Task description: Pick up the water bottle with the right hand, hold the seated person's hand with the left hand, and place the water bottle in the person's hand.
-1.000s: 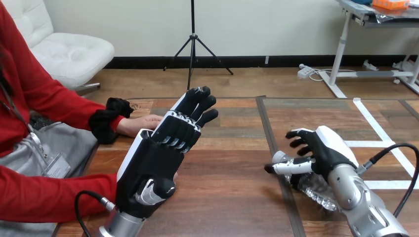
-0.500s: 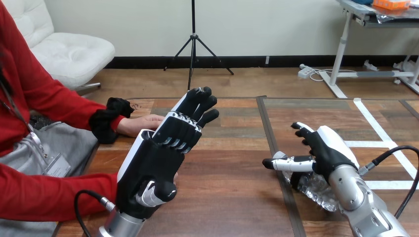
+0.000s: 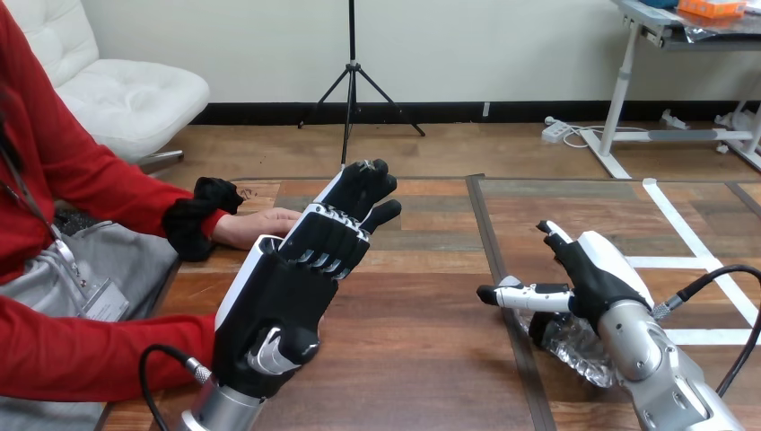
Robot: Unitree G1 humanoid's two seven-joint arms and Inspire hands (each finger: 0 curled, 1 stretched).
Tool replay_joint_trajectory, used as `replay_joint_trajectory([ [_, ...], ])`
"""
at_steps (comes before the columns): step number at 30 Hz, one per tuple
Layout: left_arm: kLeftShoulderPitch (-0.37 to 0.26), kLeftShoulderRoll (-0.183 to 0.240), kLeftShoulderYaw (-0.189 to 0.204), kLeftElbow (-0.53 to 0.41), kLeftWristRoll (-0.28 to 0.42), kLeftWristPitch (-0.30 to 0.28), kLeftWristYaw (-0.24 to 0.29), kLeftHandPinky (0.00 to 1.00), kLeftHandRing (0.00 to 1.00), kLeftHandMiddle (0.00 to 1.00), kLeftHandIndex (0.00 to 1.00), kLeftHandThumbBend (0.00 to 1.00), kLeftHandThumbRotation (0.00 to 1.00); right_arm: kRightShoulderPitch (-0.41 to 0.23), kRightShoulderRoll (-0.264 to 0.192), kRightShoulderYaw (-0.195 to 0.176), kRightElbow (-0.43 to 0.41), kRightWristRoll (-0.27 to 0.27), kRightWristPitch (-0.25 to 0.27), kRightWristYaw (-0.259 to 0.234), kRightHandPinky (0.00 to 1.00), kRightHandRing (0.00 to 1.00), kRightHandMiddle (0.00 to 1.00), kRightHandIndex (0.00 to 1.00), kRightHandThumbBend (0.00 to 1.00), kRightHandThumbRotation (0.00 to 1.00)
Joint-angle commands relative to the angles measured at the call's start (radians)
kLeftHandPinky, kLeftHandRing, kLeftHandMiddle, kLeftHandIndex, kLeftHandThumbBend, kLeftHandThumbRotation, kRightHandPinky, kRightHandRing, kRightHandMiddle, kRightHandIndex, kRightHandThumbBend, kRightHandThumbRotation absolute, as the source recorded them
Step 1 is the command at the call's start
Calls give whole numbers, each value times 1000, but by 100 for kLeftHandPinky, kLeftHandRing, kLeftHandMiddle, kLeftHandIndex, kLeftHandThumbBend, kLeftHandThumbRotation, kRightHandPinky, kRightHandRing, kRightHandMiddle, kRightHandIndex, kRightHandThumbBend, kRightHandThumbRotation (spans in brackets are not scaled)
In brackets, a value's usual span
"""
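Observation:
A clear, crinkled water bottle lies on its side on the wooden table at the right, its neck pointing left. My right hand hovers just over it, open, with the fingers stretched forward and the thumb out to the left; the palm and forearm hide much of the bottle. My left hand stands raised at centre-left, open with straight fingers, palm turned away from the person. The person's hand rests flat on the table just behind it; I cannot tell whether they touch.
The person's other, red-sleeved forearm lies along the table's left front, ending behind my left wrist. A dark seam runs across the table between my hands. White tape lines mark the right part.
My right hand's fingers were curled over the bottle and have straightened and lifted off it. The left hand, the bottle and the person's hand have barely moved.

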Motion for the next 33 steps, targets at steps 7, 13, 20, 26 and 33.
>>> replay_joint_trajectory([
  [7,-53,-47,-2,-6,1,-39,2,92,96,97,94,100,69,74,6,25,-60,-20,98,46,88,92,97,100,100,51],
  [13,-56,-49,-9,-2,-1,-13,2,93,97,97,94,100,67,100,0,24,-128,-30,157,77,88,93,97,100,100,52],
  [20,-56,-55,-16,-8,6,9,12,95,97,97,93,100,65,145,-15,26,-238,-46,228,117,88,93,98,100,100,51],
  [26,-60,-63,-17,-6,4,11,11,96,97,97,93,100,65,181,-29,29,-331,-64,299,157,81,92,98,100,100,51],
  [33,-69,-82,-25,7,8,1,15,97,98,98,94,100,63,262,-63,24,-529,-90,457,237,70,95,100,100,100,48],
])
